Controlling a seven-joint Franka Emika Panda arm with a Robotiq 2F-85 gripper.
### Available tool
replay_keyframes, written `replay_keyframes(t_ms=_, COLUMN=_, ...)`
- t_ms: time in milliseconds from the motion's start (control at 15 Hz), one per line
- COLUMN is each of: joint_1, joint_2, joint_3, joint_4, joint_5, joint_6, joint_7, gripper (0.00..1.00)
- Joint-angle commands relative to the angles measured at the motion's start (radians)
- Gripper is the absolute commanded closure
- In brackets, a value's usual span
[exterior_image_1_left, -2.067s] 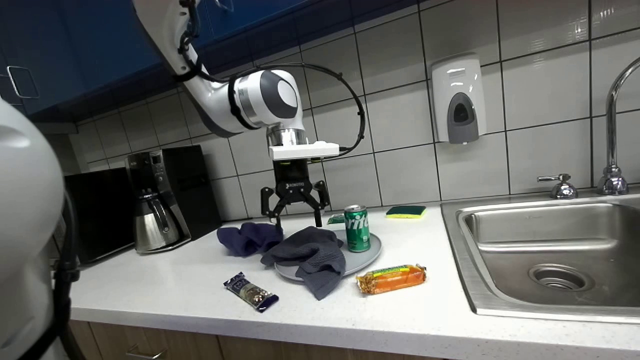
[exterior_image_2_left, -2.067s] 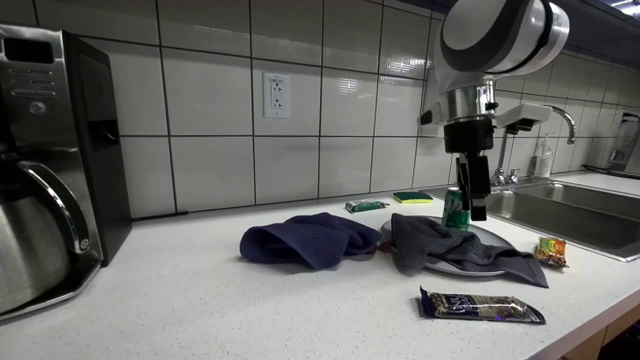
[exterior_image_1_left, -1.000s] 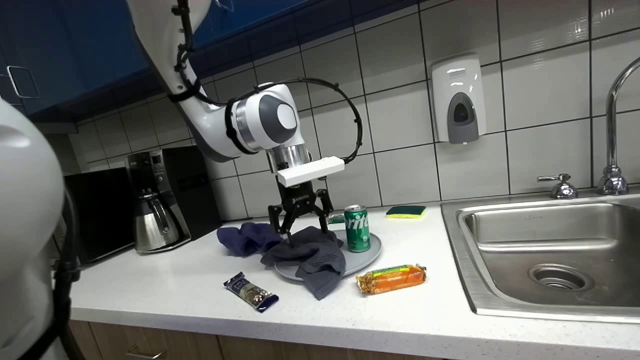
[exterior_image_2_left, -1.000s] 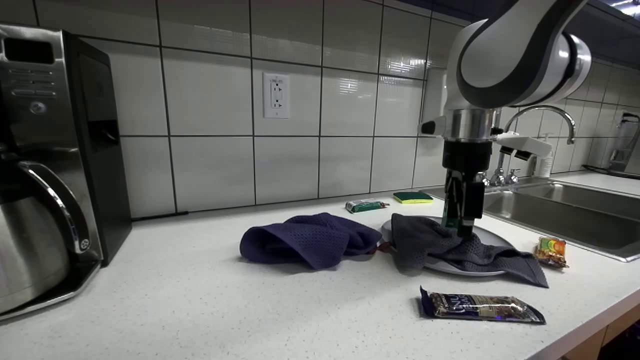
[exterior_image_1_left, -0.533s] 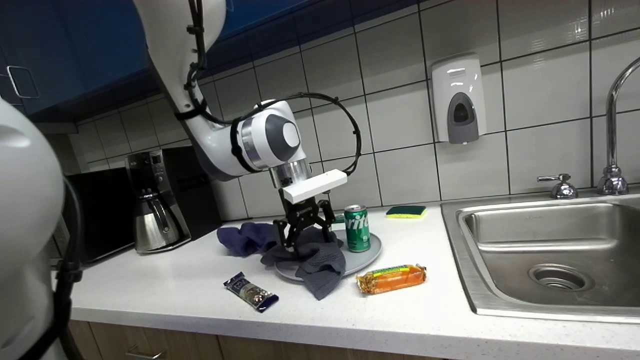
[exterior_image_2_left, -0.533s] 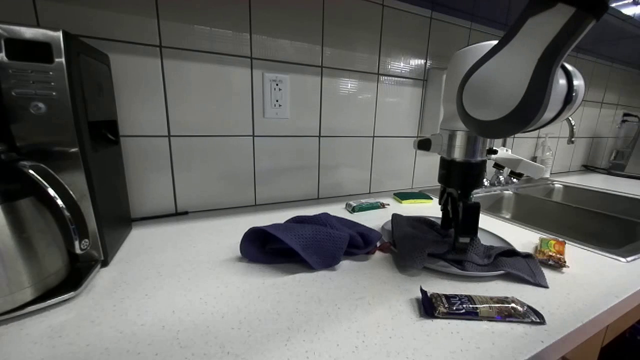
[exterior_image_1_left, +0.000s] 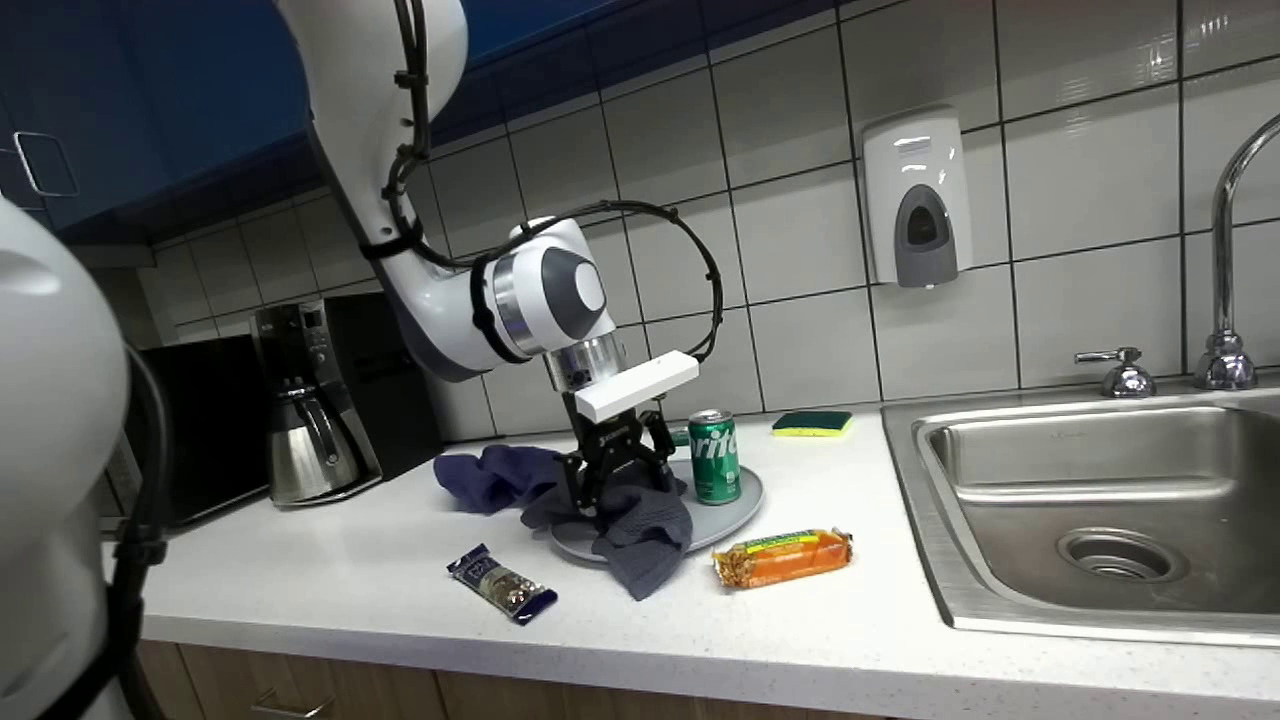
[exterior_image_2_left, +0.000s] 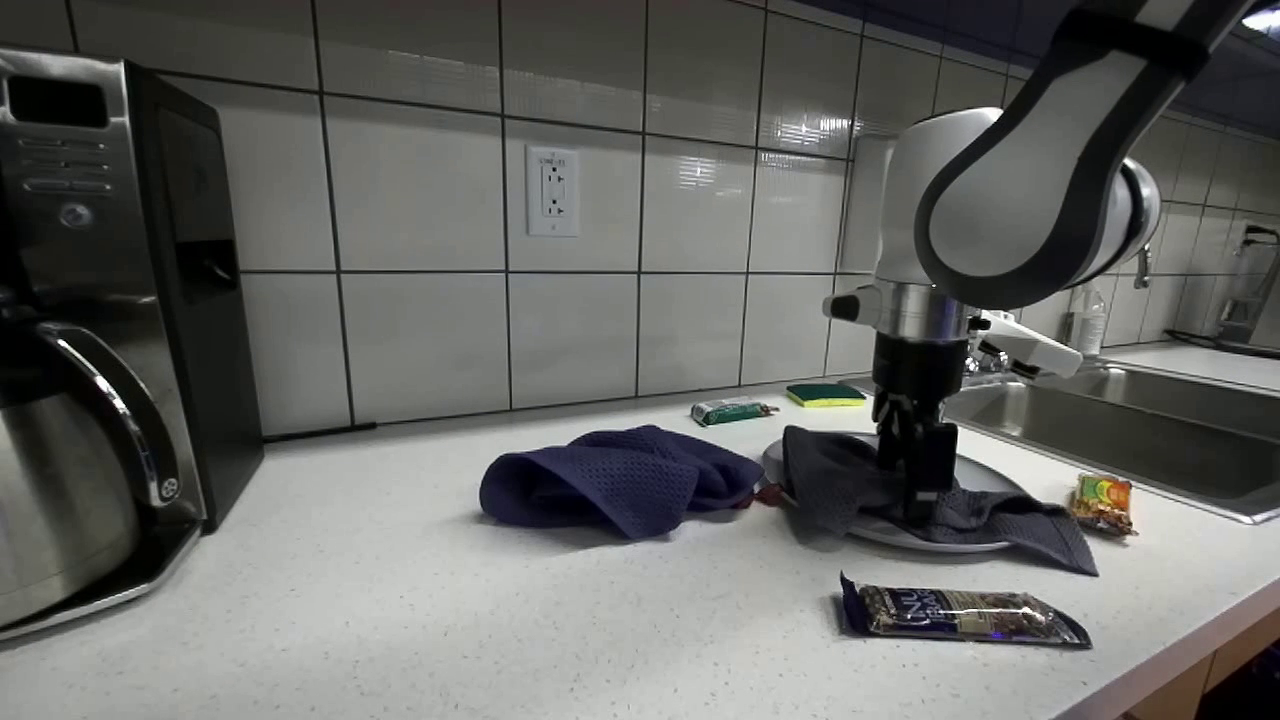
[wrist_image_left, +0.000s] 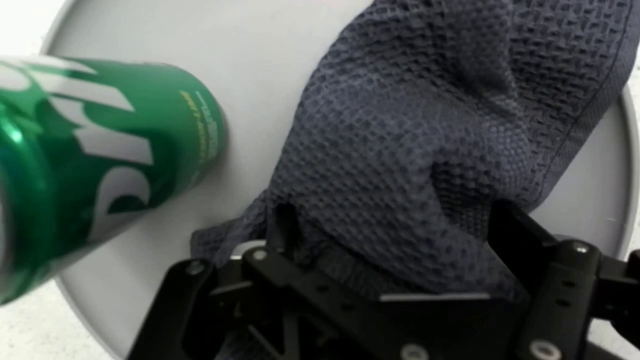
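The gripper (wrist_image_left: 395, 220) is spread wide astride the folds of a dark grey textured towel (wrist_image_left: 400, 140), gripping nothing. Likely light and limp, the towel should pinch best at its raised middle fold. It lies across a grey plate (wrist_image_left: 210, 35), a Sprite can (wrist_image_left: 110, 165) at the towel's nine o'clock in the wrist view.

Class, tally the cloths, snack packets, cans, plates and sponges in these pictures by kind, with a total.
Cloths: 2 (grey cloth, blue cloth)
Snack packets: 3 (nut bar, orange packet, green packet)
Cans: 1 (green can)
Plates: 1 (grey plate)
Sponges: 1 (green-and-yellow sponge)
Total: 8
Unclear, so uncounted: small red piece beside the blue cloth.
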Motion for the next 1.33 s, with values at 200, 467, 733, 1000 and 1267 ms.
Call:
replay_keyframes(t_ms=200, joint_1=-0.017, joint_2=0.004, joint_3=0.010, joint_4=0.022, joint_5=-0.014, joint_6=-0.005, joint_7=0.016, gripper=0.32)
replay_keyframes(t_ms=467, joint_1=-0.016, joint_2=0.004, joint_3=0.008, joint_4=0.026, joint_5=-0.018, joint_6=-0.005, joint_7=0.016, gripper=0.65)
replay_keyframes(t_ms=733, joint_1=-0.018, joint_2=0.003, joint_3=0.009, joint_4=0.033, joint_5=-0.015, joint_6=-0.010, joint_7=0.014, gripper=0.96)
replay_keyframes(t_ms=1000, joint_1=-0.026, joint_2=-0.010, joint_3=0.013, joint_4=0.035, joint_5=0.002, joint_6=-0.025, joint_7=0.002, gripper=0.98)
replay_keyframes(t_ms=1267, joint_1=-0.040, joint_2=-0.038, joint_3=0.029, joint_4=0.043, joint_5=0.052, joint_6=-0.052, joint_7=-0.019, gripper=0.98)
